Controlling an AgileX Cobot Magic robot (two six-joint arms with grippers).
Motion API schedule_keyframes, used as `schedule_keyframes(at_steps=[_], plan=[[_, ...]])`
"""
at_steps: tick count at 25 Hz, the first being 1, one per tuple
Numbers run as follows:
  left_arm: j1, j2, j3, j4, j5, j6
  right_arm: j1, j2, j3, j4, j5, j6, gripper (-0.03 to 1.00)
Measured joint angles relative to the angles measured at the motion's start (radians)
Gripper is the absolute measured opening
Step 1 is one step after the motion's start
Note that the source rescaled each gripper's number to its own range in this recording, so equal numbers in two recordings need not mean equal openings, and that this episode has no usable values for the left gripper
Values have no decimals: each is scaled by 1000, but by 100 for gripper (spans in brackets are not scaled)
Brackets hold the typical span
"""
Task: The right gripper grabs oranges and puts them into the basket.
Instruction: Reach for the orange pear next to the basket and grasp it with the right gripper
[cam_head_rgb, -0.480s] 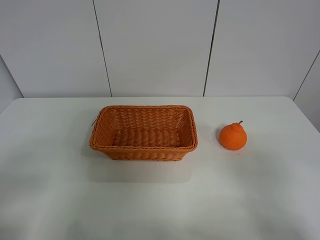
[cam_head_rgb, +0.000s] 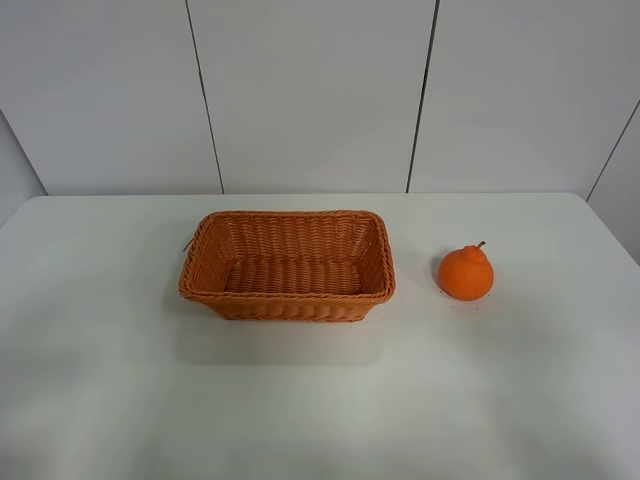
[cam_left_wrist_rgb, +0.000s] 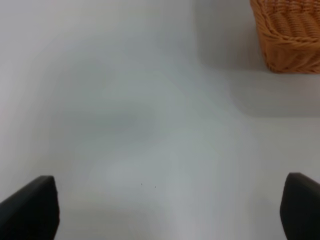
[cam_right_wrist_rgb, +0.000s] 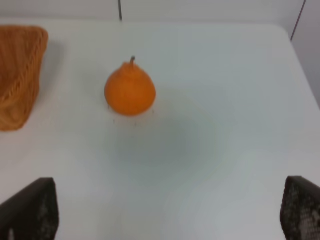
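White tabletop (cam_head_rgb: 300, 400) holds the orange (cam_right_wrist_rgb: 130, 90), apparently well ahead of right gripper (cam_right_wrist_rgb: 165, 210).

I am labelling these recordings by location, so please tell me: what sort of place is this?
Probably a robot test bench in a lab or office, not a home: a smooth white table, a plain white panelled wall behind it, and only a wicker basket and one orange set out.

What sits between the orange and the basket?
Nothing: only bare white table separates the orange from the basket, as the exterior high and right wrist views both show.
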Motion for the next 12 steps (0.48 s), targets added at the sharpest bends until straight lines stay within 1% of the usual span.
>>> schedule_keyframes(at_steps=[3, 6, 10, 12], plan=[[0, 0, 0, 0, 0, 0, 0, 190, -86, 0, 4, -29, 98], [0, 0, 0, 0, 0, 0, 0, 428, -195, 1, 18, -44, 97], [0, 0, 0, 0, 0, 0, 0, 765, -345, 10, 66, -48, 97], [0, 0, 0, 0, 0, 0, 0, 929, -414, 11, 66, -48, 97]])
